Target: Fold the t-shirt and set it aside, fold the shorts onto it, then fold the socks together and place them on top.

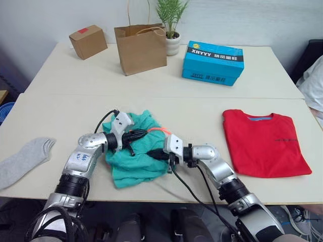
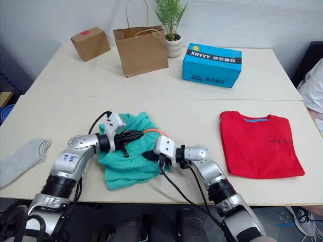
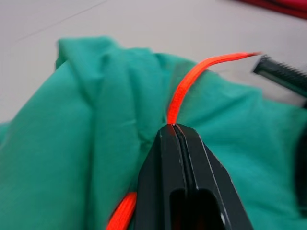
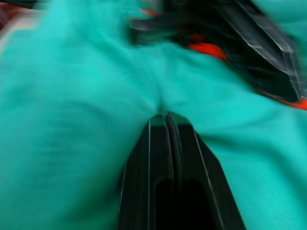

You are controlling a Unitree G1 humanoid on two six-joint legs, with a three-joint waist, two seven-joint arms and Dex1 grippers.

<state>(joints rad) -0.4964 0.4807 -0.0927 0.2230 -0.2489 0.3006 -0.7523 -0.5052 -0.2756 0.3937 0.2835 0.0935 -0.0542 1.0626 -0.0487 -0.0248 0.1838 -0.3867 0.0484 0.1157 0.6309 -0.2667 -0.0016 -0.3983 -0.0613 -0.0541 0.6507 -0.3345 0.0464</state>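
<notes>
- Presently the left gripper [image 3: 175,127] is pressed together on the neon orange drawstring [image 3: 184,86] of the shorts [image 1: 136,151], not on cloth; the risk, in my judgement, is the cord sliding out or the waistband bunching when pulled.
- Right gripper [image 4: 165,115] pinches a fold of the shorts, which lie crumpled left of the t-shirt [image 1: 263,142], apart from it; a lift from such close holds may leave the heap bunched.
- Count: one t-shirt, folded flat; one shorts; one sock [image 1: 22,160] visible, well left of the shorts.
</notes>
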